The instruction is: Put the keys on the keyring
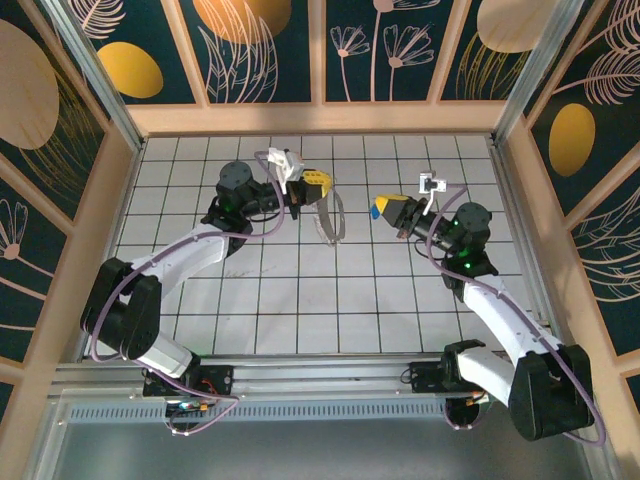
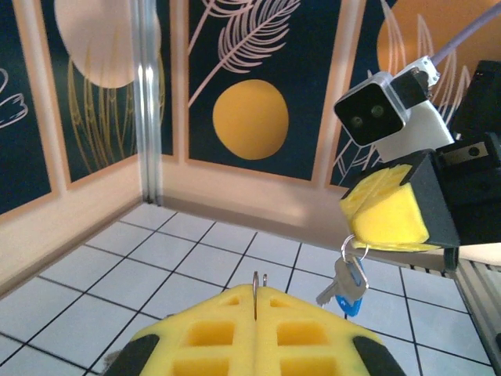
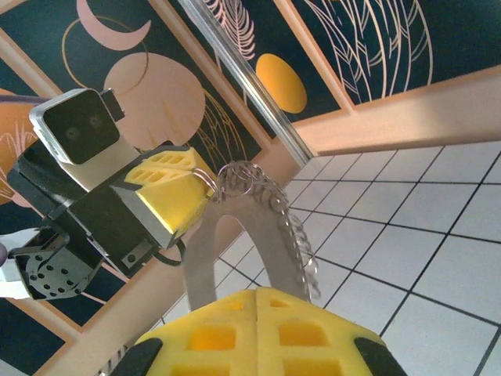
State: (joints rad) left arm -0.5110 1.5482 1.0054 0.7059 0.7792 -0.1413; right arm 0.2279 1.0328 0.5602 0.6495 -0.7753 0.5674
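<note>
My left gripper [image 1: 318, 183] is shut on the keyring [image 1: 332, 222], a large thin hoop that hangs below it above the tiled floor. In the left wrist view the hoop's thin wire [image 2: 256, 283] sticks up between the shut yellow fingers [image 2: 297, 329]. In the right wrist view the hoop [image 3: 275, 227] curves down from the left gripper [image 3: 168, 196], its rim fringed with small rings. My right gripper [image 1: 387, 212] faces it from the right, shut on a small ring from which the keys [image 2: 350, 282] dangle: a silver blade and a blue head. A gap separates keys and keyring.
Wooden walls with dark floral panels [image 1: 320, 50] enclose the white tiled floor [image 1: 300, 300] on three sides. A metal post [image 2: 149, 102] stands in the far left corner. Both arm bases sit at the near edge [image 1: 320, 375].
</note>
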